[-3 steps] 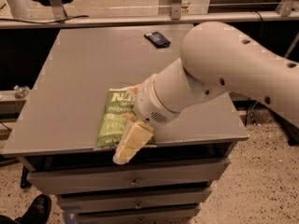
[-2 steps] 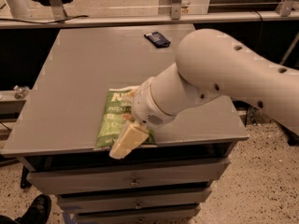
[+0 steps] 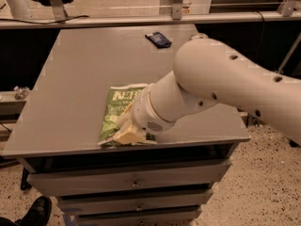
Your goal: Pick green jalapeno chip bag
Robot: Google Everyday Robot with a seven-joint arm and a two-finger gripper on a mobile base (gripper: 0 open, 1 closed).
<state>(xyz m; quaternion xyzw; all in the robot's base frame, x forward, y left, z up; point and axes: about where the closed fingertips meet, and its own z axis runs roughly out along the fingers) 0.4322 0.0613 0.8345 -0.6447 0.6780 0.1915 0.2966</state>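
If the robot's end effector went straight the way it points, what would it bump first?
Most likely the green jalapeno chip bag: the end effector points down onto its near end, by the table's front edge. Depth is hard to judge.

single high view, angled down over table [image 3: 75, 79]; gripper [image 3: 128, 134] centre-left

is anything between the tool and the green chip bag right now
Nothing visible does. The tool is down on the near end of the green jalapeno chip bag, by the front edge of the table. The small dark packet lies at the far edge, well clear.
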